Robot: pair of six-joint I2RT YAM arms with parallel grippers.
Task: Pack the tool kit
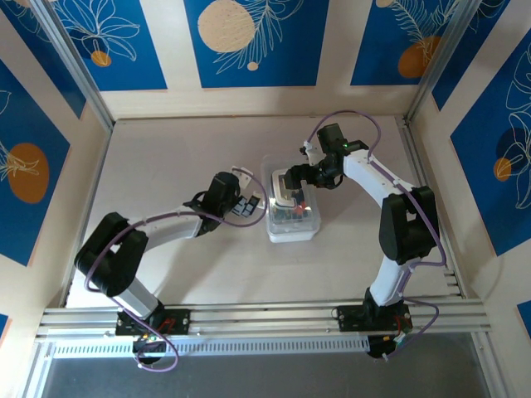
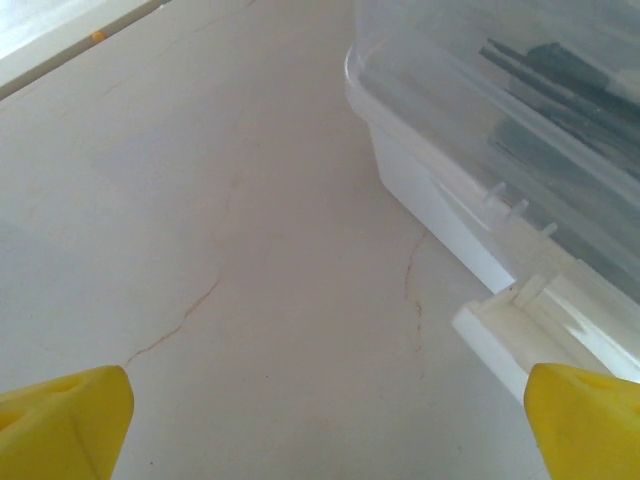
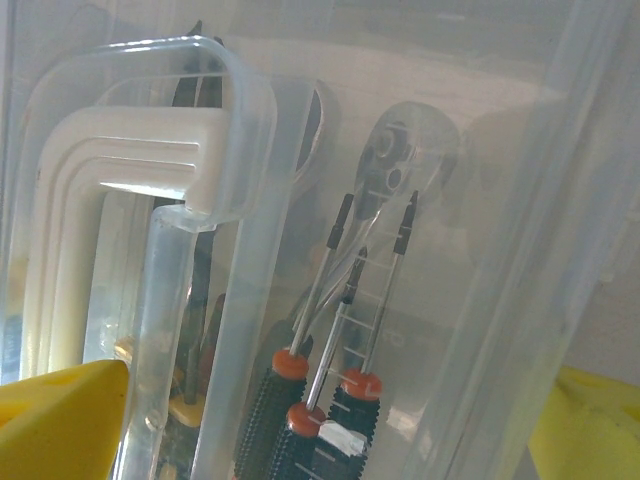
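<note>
The tool kit [image 1: 291, 209] is a clear plastic case lying mid-table with its lid down. Through the lid I see three screwdrivers [image 3: 315, 330] with black ribbed handles and red collars, beside the case's white carry handle [image 3: 150, 155]. My right gripper [image 3: 330, 420] hovers close over the lid, its yellow fingertips [image 3: 60, 415] spread wide with nothing pinched; from above, the right gripper [image 1: 300, 181] is at the case's far end. My left gripper [image 2: 325, 425] stands open over bare table just left of the case [image 2: 470, 130], near its white latch [image 2: 520, 320]. From above, the left gripper [image 1: 246, 207] sits beside the case's left wall.
A pale table [image 1: 182, 157] is enclosed by blue-and-beige patterned walls [image 1: 257, 41] at the back and on both sides. A metal rail [image 1: 265, 317] runs along the near edge where both arm bases are bolted. Fine cracks mark the tabletop [image 2: 200, 300].
</note>
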